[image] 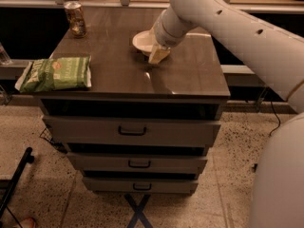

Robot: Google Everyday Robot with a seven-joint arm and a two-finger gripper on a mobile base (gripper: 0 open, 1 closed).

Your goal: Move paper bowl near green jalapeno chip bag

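The white paper bowl (141, 41) sits on the dark cabinet top (114, 65), toward the back middle; the arm covers its right part. My gripper (158, 55) hangs at the bowl's front right edge, its pale fingers pointing down at the top. The green jalapeno chip bag (55, 73) lies flat at the front left corner, overhanging the left edge, well away from the bowl.
A metallic drink can (75, 19) stands at the back left corner. The cabinet has three drawers (130, 131) below. My white arm (237, 27) comes in from the upper right. A black stand leg (16, 177) lies on the floor at lower left.
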